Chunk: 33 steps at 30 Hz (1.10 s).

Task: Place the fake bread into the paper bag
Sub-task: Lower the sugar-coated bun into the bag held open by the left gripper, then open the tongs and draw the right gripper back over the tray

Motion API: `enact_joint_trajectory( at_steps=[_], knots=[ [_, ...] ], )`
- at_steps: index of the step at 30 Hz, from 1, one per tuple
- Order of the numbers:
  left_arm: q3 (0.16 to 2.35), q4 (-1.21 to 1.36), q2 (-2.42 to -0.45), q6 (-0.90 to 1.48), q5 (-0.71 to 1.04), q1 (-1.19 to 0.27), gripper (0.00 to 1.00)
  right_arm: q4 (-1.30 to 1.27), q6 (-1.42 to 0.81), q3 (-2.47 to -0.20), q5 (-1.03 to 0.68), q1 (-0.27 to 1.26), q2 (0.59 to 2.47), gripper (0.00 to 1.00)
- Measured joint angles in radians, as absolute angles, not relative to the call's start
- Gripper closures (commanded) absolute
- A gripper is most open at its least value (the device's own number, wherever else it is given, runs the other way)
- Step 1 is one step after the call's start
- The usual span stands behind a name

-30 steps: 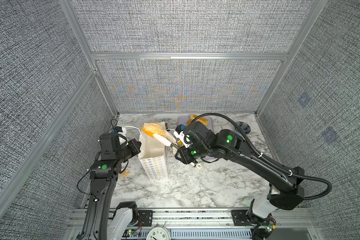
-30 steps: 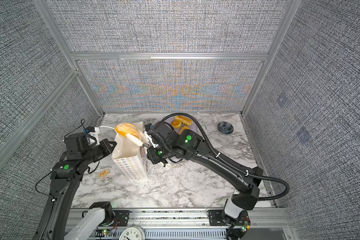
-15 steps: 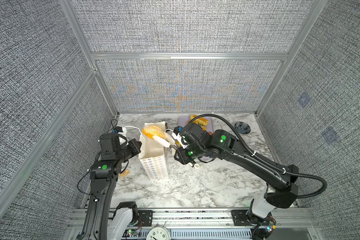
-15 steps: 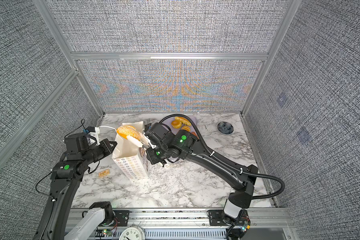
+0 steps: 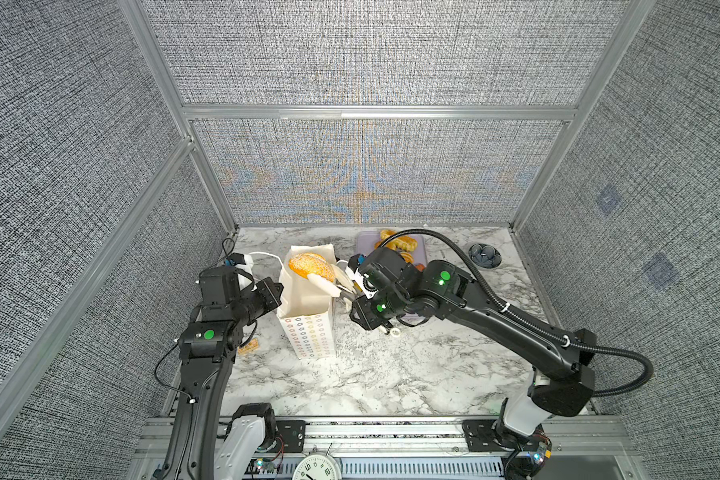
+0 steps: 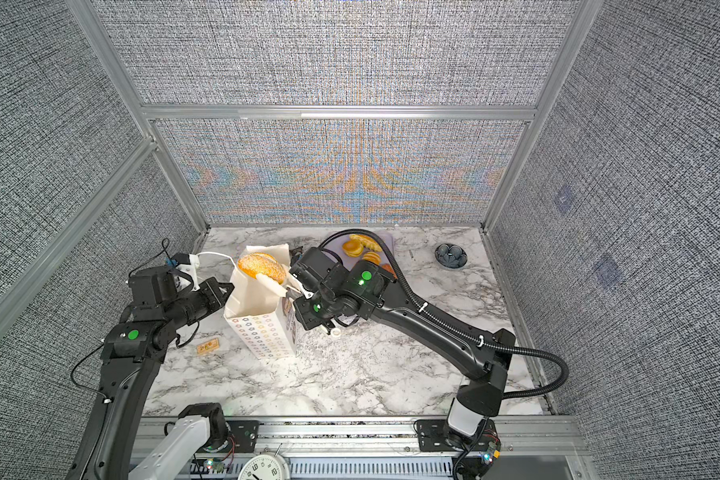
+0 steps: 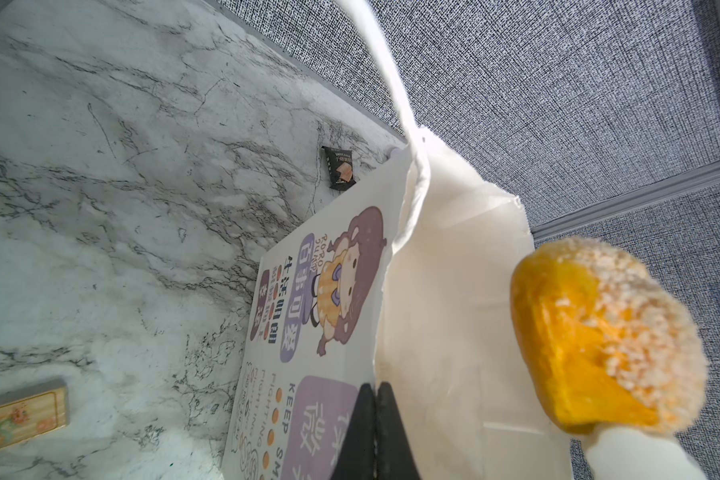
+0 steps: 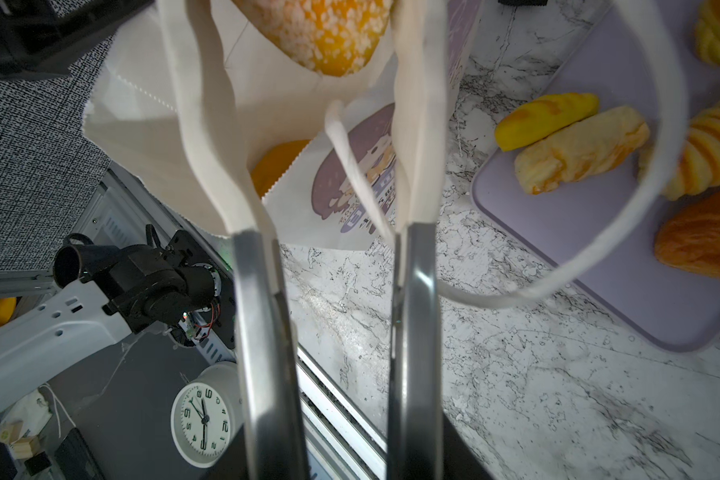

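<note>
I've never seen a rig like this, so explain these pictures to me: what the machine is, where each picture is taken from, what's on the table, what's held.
Two black robot arms stand at a marble table, each ending in a two-fingered pincer. Two pictures look down on the whole scene from overhead; the other two come from cameras on the arms' wrists. The left pincer is shut on the rim of the upright paper bag, steadying it. The right pincer holds a sugared bun over the bag's open mouth. One yellow piece already lies inside the bag. More fake bread waits on a lavender tray beside it, and a small dark dish sits at the far right corner.
</note>
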<state>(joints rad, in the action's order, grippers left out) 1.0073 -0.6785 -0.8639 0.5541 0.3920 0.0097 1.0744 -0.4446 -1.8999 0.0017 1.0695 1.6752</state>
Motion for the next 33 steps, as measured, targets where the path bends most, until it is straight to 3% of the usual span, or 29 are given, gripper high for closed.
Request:
enact_joint_trajectory(
  at_steps=[6, 33],
  knots=[
    [1.006, -0.678, -0.860, 0.554, 0.392, 0.010, 0.98, 1.074, -0.445, -1.897, 0.002, 1.069, 1.667, 0.49],
    [1.006, -0.674, -0.867, 0.554, 0.392, 0.010, 0.98, 1.073, -0.430, -1.909, 0.028, 1.069, 1.566, 0.49]
  ],
)
